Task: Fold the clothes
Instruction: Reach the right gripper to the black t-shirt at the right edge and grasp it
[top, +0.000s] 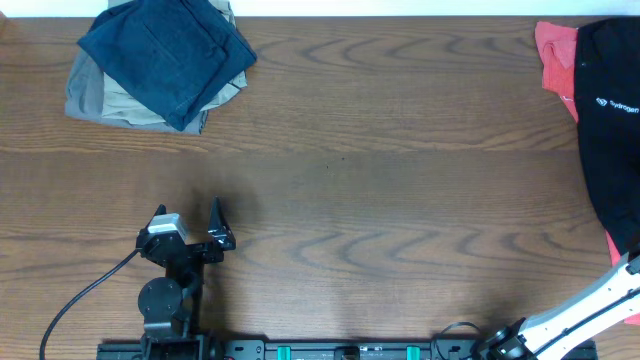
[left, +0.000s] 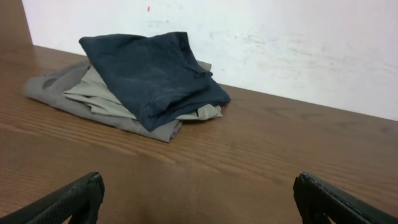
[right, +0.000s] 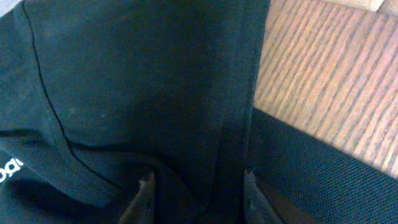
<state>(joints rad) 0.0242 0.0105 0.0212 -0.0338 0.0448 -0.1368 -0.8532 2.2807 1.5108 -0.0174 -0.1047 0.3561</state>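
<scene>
The black garment (top: 610, 120) lies at the right edge of the tabletop (top: 380, 180), running from the far right corner toward the near edge and partly out of the overhead view. It is spread loosely rather than folded. A small white logo (top: 602, 101) with white lettering faces up. A coral-red shirt (top: 555, 55) shows from beneath its far left side.

The right gripper (right: 199, 196) is down on the garment. In the right wrist view its two fingers stand either side of a raised seam ridge, and the fabric puckers against them, so it reads as a pinch still closing on the black cloth. The overhead view shows only part of this arm, at the near right corner.

The left gripper (left: 199, 208) has its fingers spread wide and holds nothing. It sits near the front edge, left of centre, well apart from the garment. It faces a pile of one navy blue garment (top: 165, 50) on a khaki and a grey one at the far left corner.

Judged from this layout, folding has barely begun. A first hold on the cloth is just being taken, no crease is visible, and every fold is left to do.
</scene>
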